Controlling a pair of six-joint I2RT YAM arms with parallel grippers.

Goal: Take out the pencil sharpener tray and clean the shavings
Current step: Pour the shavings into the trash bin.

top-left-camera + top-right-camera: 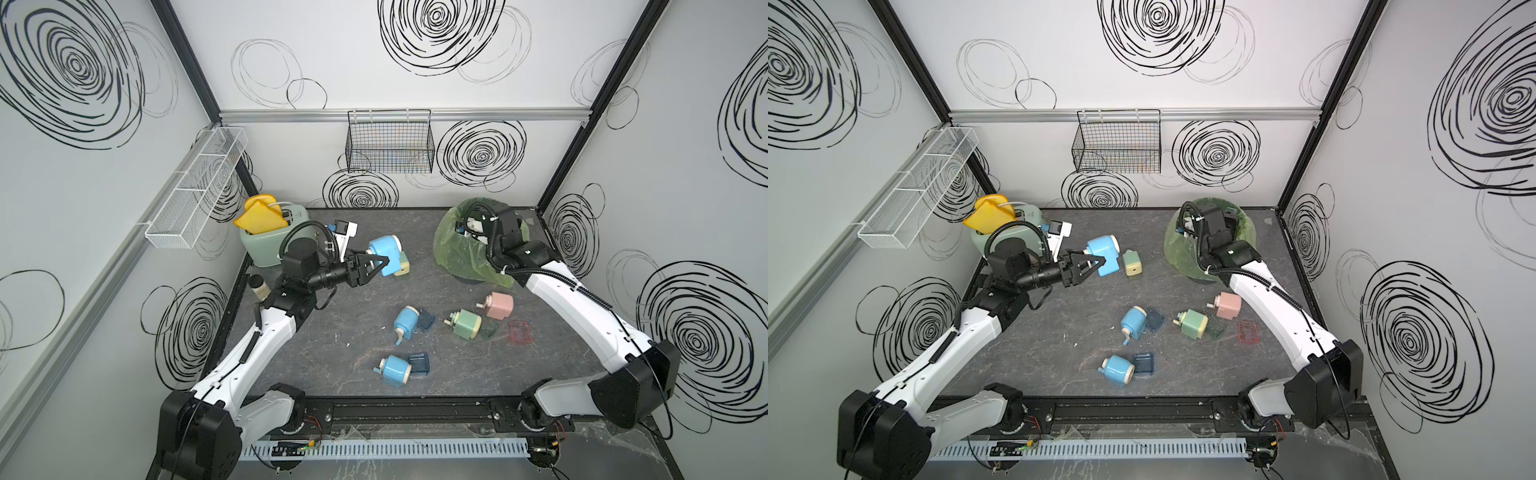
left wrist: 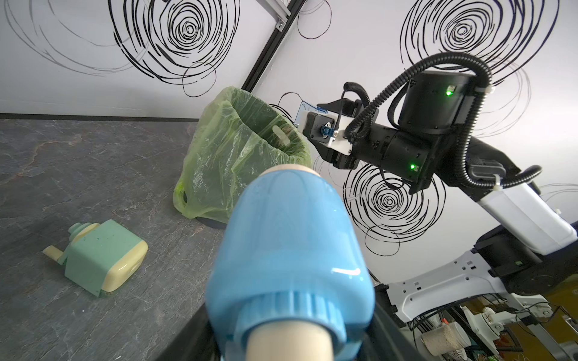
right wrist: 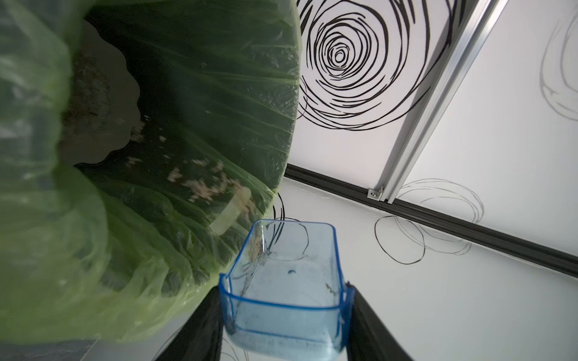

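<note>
My left gripper [image 1: 385, 262] is shut on a blue pencil sharpener [image 1: 384, 251] [image 2: 291, 250] and holds it above the table at the back left; its body fills the left wrist view. My right gripper [image 3: 284, 312] is shut on a clear blue tray [image 3: 281, 275], tipped at the mouth of the bin lined with a green bag [image 1: 457, 249] [image 3: 187, 125]. Pale shavings [image 3: 212, 187] cling to the inside of the bag. A few specks remain in the tray. In both top views the right gripper's fingers are hidden by its own arm.
Beside the held sharpener lies a green sharpener [image 1: 402, 268] [image 2: 100, 256]. Several more sharpeners lie mid-table, each beside a pulled-out tray: blue [image 1: 405, 322], green [image 1: 465, 324], pink [image 1: 498, 305], blue [image 1: 392, 370]. A red tray [image 1: 520, 331] lies near the right arm. A toaster [image 1: 274, 237] stands at the back left.
</note>
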